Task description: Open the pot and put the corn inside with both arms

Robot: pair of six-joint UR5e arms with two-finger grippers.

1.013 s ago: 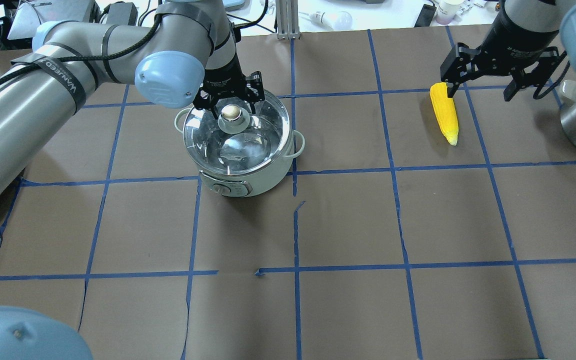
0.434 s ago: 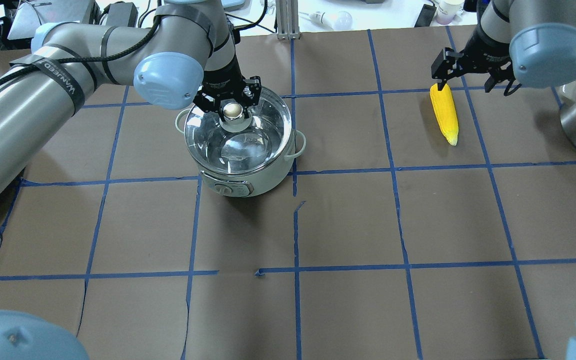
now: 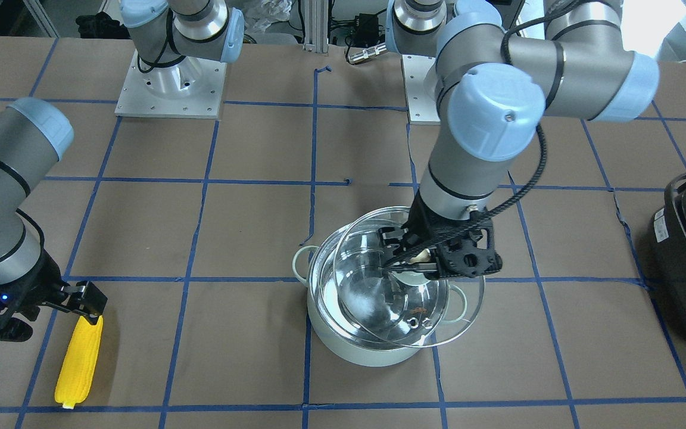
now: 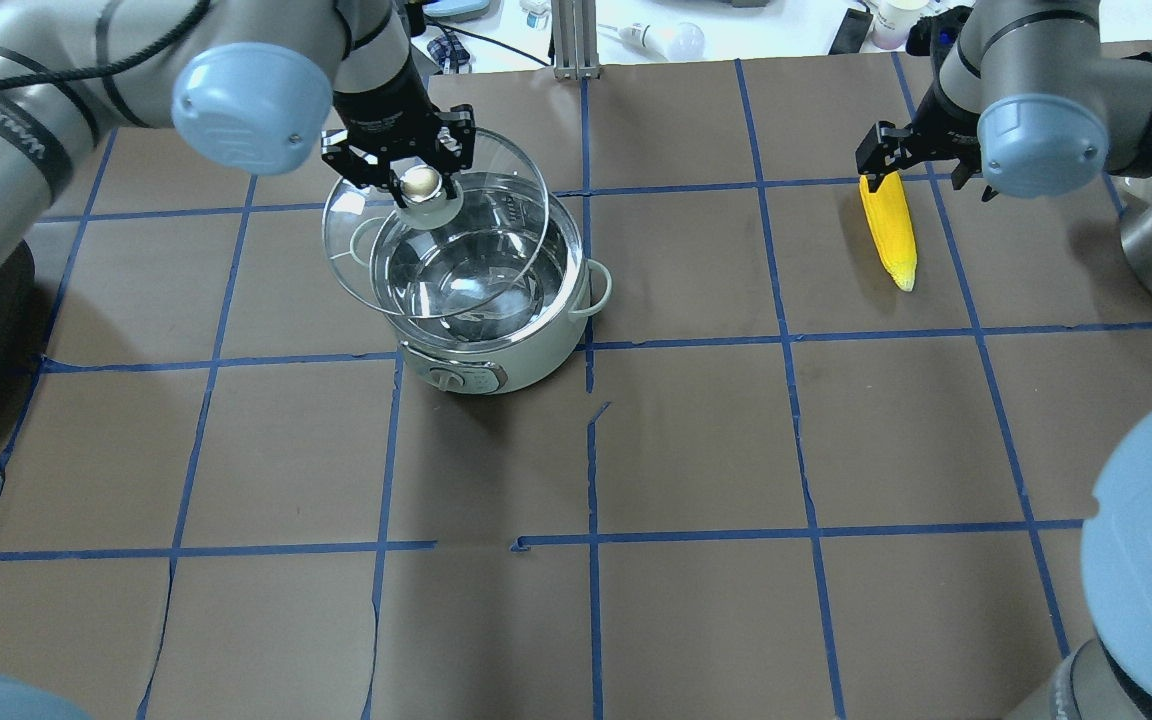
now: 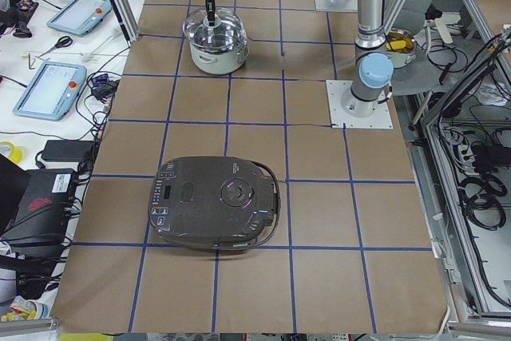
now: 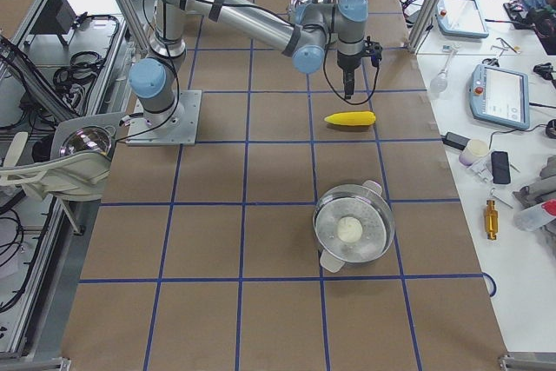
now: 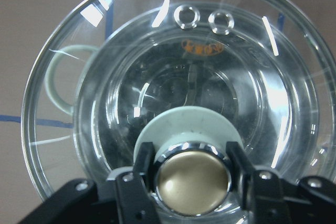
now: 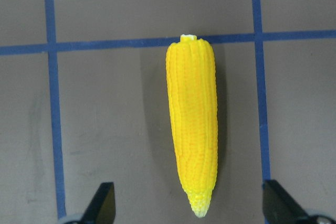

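Left gripper (image 4: 421, 183) clamps the lid (image 4: 496, 170), raised off the pot (image 4: 496, 350) — right gripper (image 4: 921, 172) gapes over ungrasped corn (image 4: 889, 228).

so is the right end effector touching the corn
Apart. The right wrist view shows bare table between the corn and both fingers of the right end effector.

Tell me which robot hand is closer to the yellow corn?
Right. The right gripper hangs open just over the corn. The left gripper is far away across the table, holding the lid above the pot.
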